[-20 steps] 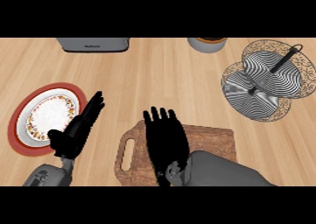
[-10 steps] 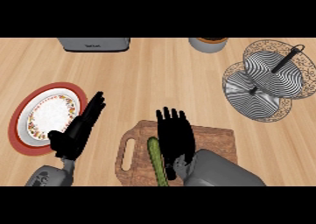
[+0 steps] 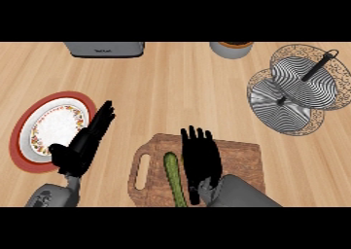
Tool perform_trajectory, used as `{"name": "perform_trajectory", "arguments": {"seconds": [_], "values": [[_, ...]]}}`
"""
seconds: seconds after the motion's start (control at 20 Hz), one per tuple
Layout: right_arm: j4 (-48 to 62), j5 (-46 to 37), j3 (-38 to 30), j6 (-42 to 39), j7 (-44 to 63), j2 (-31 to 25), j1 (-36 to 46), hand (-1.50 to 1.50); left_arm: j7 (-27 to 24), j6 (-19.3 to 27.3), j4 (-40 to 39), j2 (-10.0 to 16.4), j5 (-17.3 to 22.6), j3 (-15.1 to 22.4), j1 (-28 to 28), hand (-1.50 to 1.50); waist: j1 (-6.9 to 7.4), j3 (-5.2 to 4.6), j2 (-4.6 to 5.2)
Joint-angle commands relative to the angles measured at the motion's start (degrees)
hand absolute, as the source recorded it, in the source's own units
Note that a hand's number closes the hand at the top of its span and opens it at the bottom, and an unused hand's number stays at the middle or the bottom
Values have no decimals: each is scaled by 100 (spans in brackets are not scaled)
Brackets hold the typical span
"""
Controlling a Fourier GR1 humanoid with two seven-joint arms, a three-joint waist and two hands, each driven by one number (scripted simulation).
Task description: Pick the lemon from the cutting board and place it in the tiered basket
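Note:
A long, thin green item (image 3: 174, 179), shaped more like a cucumber than a lemon, lies lengthwise on the brown wooden cutting board (image 3: 241, 156) at the lower middle. No lemon shows. My right hand (image 3: 201, 156) hovers flat over the board just right of the green item, fingers straight and pointing away, holding nothing. My left hand (image 3: 84, 145) rests open at the lower left, fingers up, beside the plate. The wire tiered basket (image 3: 300, 87) stands at the upper right, both tiers bare.
A red-rimmed patterned plate (image 3: 52, 127) lies at the left, partly behind my left hand. A grey toaster (image 3: 106, 48) and a cup (image 3: 232, 48) stand along the far edge. Bare wooden counter (image 3: 178, 92) stretches between board and basket.
My right hand has shifted a little to the right over the board, uncovering the green item that it hid a second ago. The left hand has not moved.

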State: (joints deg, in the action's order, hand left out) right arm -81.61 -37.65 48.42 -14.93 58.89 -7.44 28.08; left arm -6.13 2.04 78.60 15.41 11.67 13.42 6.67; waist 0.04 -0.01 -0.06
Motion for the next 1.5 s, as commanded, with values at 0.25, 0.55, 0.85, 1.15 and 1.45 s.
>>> {"name": "perform_trajectory", "arguments": {"seconds": [0.25,0.55,0.85,1.15,1.45], "values": [[854,-787,-427,78,-671,322,-428,-150,-139,-398,-346,-96,-166,-376,116,0,10,0,9],[530,-1099,-509,620,-1507,417,-553,150,-125,-301,-306,-314,-350,-370,109,0,-1,1,7],[1069,-1289,-403,926,-1624,738,-443,150,-130,-412,-643,-514,-532,-557,437,0,5,0,9],[1042,-1487,-839,879,-1718,742,-1,150,-148,-272,-334,-727,-801,-411,-38,0,22,0,8],[624,-729,-2773,1330,-3133,-2726,-1211,150,-21,-171,-164,-369,-509,-862,-142,0,-800,40,-23]]}}
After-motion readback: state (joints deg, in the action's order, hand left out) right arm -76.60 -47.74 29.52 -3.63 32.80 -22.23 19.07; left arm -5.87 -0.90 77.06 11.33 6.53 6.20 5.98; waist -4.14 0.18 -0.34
